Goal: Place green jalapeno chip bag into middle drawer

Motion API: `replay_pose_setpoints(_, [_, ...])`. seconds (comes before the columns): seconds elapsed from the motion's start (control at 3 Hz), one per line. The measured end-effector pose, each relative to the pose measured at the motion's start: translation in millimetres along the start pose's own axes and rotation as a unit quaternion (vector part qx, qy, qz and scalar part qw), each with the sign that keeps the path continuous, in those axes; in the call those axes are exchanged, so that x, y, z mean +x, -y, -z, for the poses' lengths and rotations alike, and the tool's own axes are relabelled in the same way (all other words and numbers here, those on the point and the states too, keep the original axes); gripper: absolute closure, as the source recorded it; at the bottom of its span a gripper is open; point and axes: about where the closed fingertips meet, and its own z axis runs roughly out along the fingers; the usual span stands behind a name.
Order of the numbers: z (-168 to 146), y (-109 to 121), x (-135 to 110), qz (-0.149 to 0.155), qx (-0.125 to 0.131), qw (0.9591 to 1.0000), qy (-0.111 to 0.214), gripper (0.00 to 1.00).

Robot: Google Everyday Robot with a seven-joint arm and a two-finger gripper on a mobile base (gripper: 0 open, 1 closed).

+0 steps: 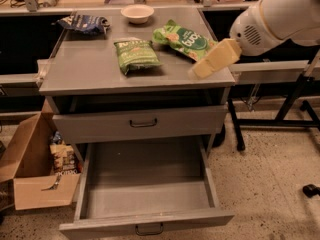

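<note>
- cardboard box (30, 184) on the floor left of the cabinet, flaps open.
- dark blue bag (82, 23) at the back left of the cabinet top; white bowl (137, 13) beside it.
- green jalapeno chip bag (136, 55) lying flat mid-top.
- middle drawer (190, 221) pulled out below.
- bright-green bag (184, 39) right of the jalapeno bag.
- gripper (215, 60) over the top's right front edge, apart from both bags; cannot tell how far open, no hold seen.

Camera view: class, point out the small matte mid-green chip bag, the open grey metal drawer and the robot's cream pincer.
small matte mid-green chip bag (136, 56): camera view, front middle.
open grey metal drawer (145, 184): camera view, bare floor.
cream pincer (201, 70): camera view, tip, near right front corner of grey cabinet top (85, 71).
</note>
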Motion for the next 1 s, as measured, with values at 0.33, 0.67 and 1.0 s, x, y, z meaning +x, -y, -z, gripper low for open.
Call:
replay_pose_setpoints(0.33, [-21, -2, -33, -0.057, 0.0, 0.9961, 0.068, 0.0])
replay_pose_setpoints(0.67, [-20, 6, -52, -0.066, 0.016, 0.9924, 0.103, 0.0])
replay_pose_setpoints(1.0, [-20, 6, -52, -0.066, 0.016, 0.9924, 0.103, 0.0])
